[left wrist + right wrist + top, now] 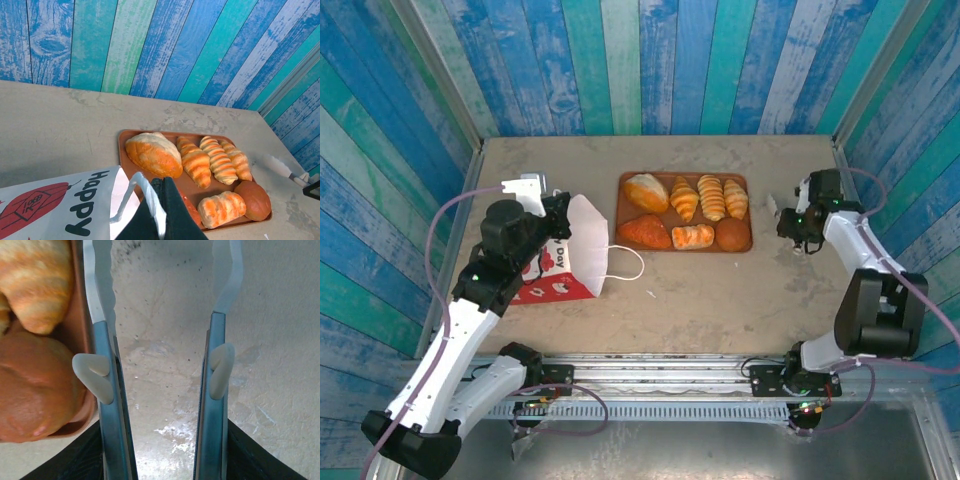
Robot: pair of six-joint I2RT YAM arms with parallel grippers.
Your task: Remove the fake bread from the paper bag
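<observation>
Three cameras: one overhead, two on wrists
The top camera stood high at the near side of the table [720,300] and looked down and forward, far enough to take in the whole top and the plank walls [620,60]. The left wrist camera sat high above the paper bag [55,210] and faced across to the back wall, not far from the tray [123,136]. The right wrist camera looked straight down along the tongs [111,440], very near to the table surface. All three views shared the right end of the tray with the fake bread [685,200] on it
</observation>
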